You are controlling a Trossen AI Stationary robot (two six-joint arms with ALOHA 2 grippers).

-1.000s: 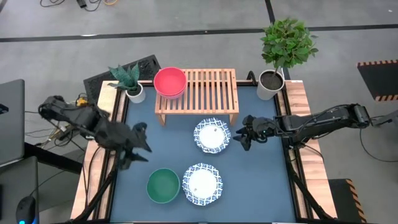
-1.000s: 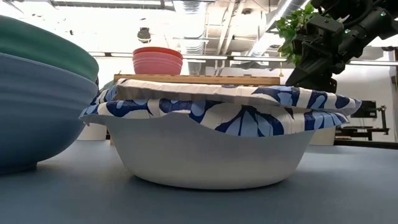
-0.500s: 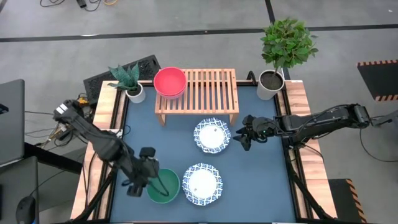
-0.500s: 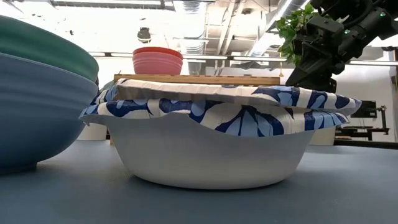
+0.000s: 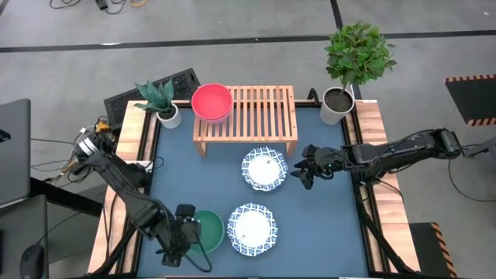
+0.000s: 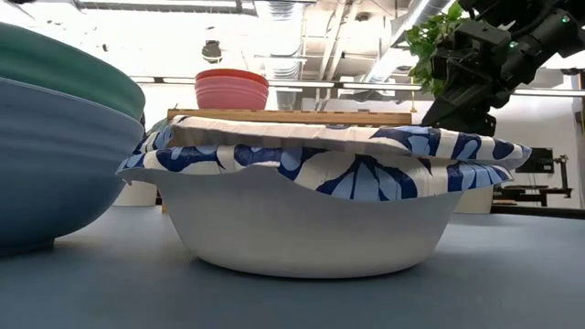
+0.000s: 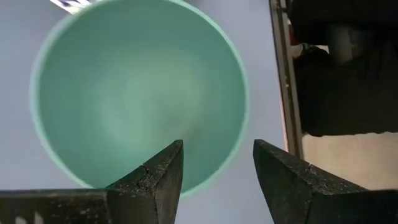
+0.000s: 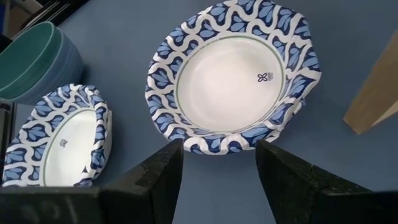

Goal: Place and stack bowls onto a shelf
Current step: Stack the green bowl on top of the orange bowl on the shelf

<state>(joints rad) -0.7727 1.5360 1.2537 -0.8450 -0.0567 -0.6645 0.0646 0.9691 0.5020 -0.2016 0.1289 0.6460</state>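
Note:
The teal bowl (image 5: 211, 229) (image 7: 137, 93) stands on its base near the table's front edge. My left gripper (image 5: 191, 229) (image 7: 217, 158) hovers open over the bowl's left rim, one finger over the inside and one over the table outside. A pink bowl (image 5: 211, 101) (image 6: 231, 89) rests on the left end of the light-wood shelf (image 5: 256, 116). Two white bowls with blue rims stand on the table, one mid-table (image 5: 265, 169) (image 8: 233, 74) and one at the front (image 5: 252, 228) (image 8: 59, 146). My right gripper (image 5: 302, 172) (image 8: 217, 155) waits open just right of the mid-table bowl.
A small potted plant (image 5: 161, 103) stands at the shelf's left and a taller one (image 5: 349, 66) at the far right corner. Wooden rails (image 5: 139, 147) edge the table's sides. Bare blue tabletop (image 5: 194, 174) lies between the shelf and the teal bowl.
My left gripper has swung from the table's left side toward the near edge and rightward, sinking and tipping further downward, and now hangs over the teal bowl's left rim. Its fingers have stayed open. The bowls have not moved.

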